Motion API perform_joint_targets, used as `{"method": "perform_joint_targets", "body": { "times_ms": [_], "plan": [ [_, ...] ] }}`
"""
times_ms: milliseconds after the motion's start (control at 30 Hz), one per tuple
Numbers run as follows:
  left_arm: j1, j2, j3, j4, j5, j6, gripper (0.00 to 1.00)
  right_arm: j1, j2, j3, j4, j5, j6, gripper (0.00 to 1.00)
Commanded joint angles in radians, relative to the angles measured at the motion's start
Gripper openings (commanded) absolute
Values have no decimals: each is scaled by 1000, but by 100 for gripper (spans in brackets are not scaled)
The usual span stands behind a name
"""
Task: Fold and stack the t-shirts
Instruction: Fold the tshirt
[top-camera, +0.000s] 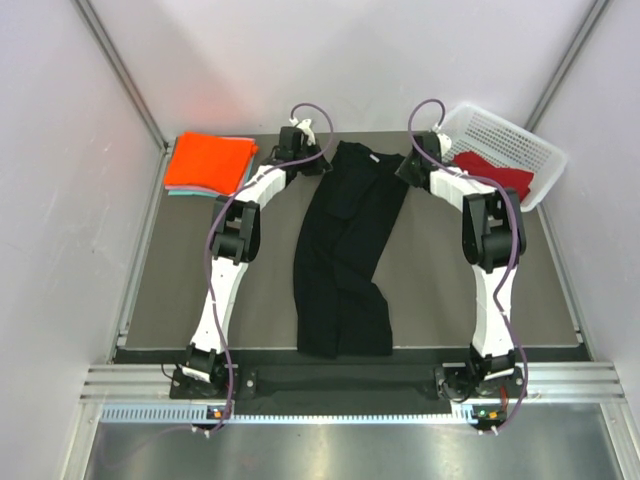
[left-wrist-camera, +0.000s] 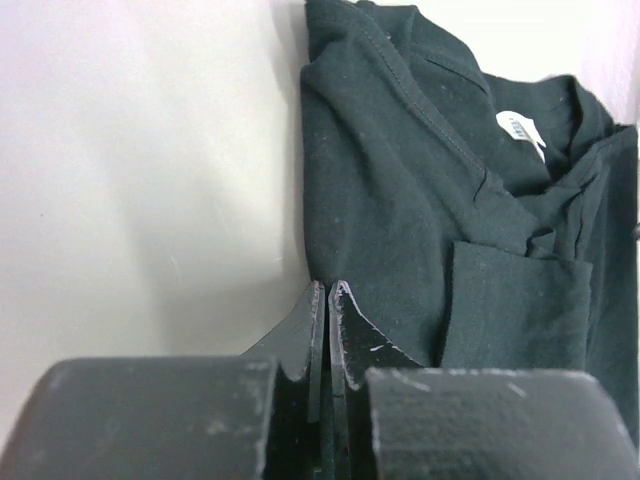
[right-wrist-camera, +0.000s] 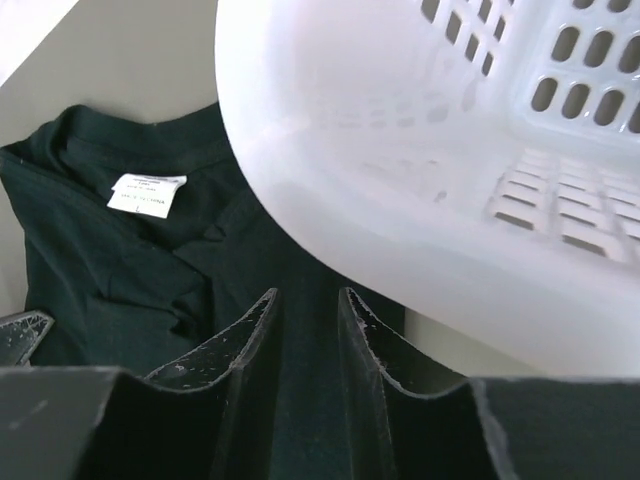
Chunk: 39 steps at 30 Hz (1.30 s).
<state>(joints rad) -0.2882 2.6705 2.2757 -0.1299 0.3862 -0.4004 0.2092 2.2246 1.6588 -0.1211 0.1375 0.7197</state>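
Top view: only a thin edge of the pale teal t-shirt (top-camera: 195, 191) shows beneath the orange t-shirt (top-camera: 208, 160). The right arm (top-camera: 450, 183) covers part of the dark red t-shirt (top-camera: 497, 174). Right wrist view: the basket (right-wrist-camera: 400, 150) is blurred and cut off by the picture's edges. The print on the tag (right-wrist-camera: 146, 194) of the black t-shirt (right-wrist-camera: 100, 270) is too small to read.

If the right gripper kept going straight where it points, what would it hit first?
Probably the black t-shirt: its cloth lies right ahead of the right gripper. The white basket sits just beyond, though depth is unclear.

Top view looks down from behind, far off — both wrist views, low and close, share the tee's (left-wrist-camera: 400, 210) collar.
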Motion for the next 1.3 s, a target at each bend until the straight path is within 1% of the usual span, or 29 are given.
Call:
{"method": "perform_joint_targets", "body": {
  "times_ms": [0,100,133,267,400,567,733,933,1067,1267],
  "plan": [
    [17,-7,4,102,-4,-54,0,-5,35,47,-15,14,9,29],
    [23,-33,-30,116,-44,-58,0,2,26,42,32,-9,-29,32],
    [26,-41,-54,124,-55,-60,0,7,20,42,63,-42,-38,34],
    [53,-63,-105,130,-66,-101,0,18,3,73,83,-85,-98,38],
    [90,-101,-194,191,-67,-155,0,36,-14,84,95,-88,-150,44],
    [109,-155,-292,262,-89,-198,0,39,0,114,89,-96,-170,47],
    [113,-159,-303,279,-115,-225,0,45,36,156,84,-121,-178,47],
    [129,-153,-328,335,-155,-316,0,56,78,213,75,-128,-190,47],
    [133,-144,-340,365,-182,-365,0,58,139,301,46,-128,-197,46],
    [135,-146,-354,389,-184,-364,0,58,207,360,24,-110,-183,43]
  ]
}}
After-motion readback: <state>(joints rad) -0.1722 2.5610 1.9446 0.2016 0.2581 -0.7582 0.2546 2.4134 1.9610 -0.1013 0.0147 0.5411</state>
